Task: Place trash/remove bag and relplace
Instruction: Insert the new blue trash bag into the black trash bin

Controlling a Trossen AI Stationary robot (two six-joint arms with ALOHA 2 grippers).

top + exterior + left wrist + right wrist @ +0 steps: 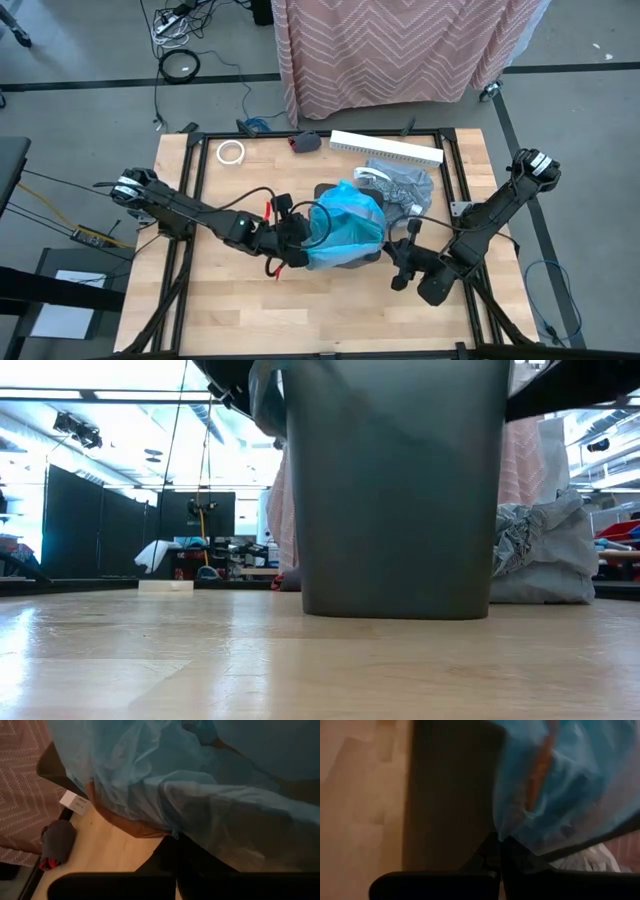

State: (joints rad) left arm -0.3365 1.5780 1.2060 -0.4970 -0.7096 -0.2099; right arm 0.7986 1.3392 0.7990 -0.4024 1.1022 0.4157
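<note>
A bright blue plastic bag (348, 225) is draped over the mouth of a dark grey bin (400, 490) at the table's middle. My left gripper (303, 240) is shut on the blue bag at the bin's left side. My right gripper (390, 250) is shut on it at the bin's near right side. The grey translucent bag (402, 183) lies crumpled on the table behind the bin to the right, resting on its bulging underside (545, 560). The trash does not show. My left gripper pinches the blue bag's hanging edge (173, 831) between its two fingers, coming slanting down from the table's left. The film runs drawn from the pinch up over the bin's rim, outside the bin's wall. My right gripper pinches a gathered point of the blue bag's edge (501, 834) between its two fingers, coming slanting down from the table's near right. The film fans out from the pinch toward the bin's mouth, next to the bin's outer wall (450, 795).
A white tape roll (231, 152) lies at the far left. A long white box (386, 148) and a dark grey and red object (308, 142) lie along the far edge. Bare wood shows at the table's near side and left.
</note>
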